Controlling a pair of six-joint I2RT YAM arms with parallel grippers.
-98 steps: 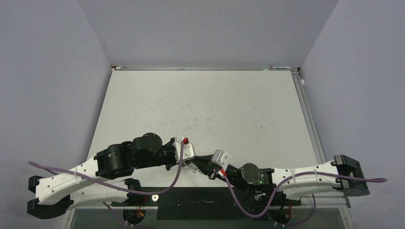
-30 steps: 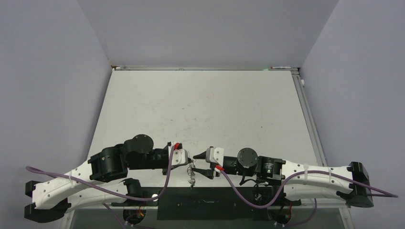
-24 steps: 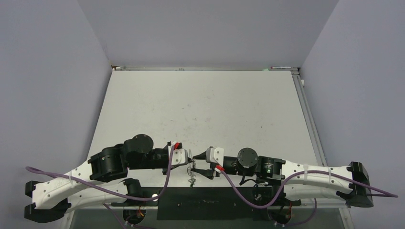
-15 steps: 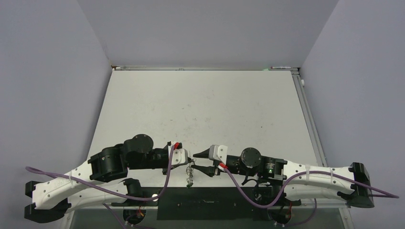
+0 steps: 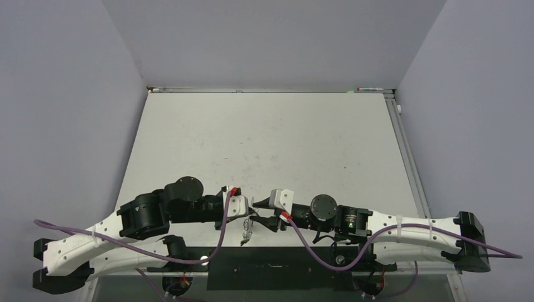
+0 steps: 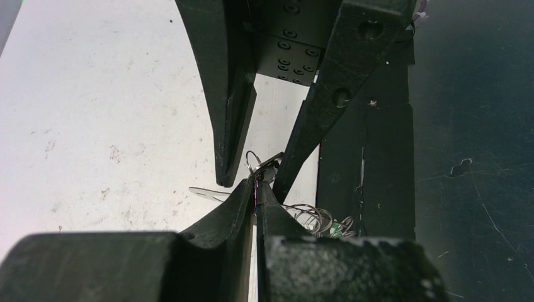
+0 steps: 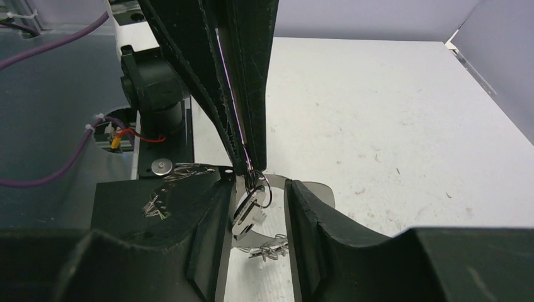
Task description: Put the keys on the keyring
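The left gripper [image 6: 255,181] has its jaws pressed together, pinching the keyring [image 6: 264,162]. The right gripper [image 7: 259,189] has its jaws part-spread, flanking a dangling key [image 7: 244,217].

pass: far counter [image 5: 271,138] broad, open | block: near edge, left fingers [image 7: 252,94] nosed between right fingers [image 7: 315,214], keyring [image 7: 250,211] dangling there

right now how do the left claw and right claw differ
The left claw is shut, pinching the keyring; the right claw stands open, straddling that ring. The left claw reaches in from the left, the right claw from the right. Both meet tip to tip close to the table's near edge.
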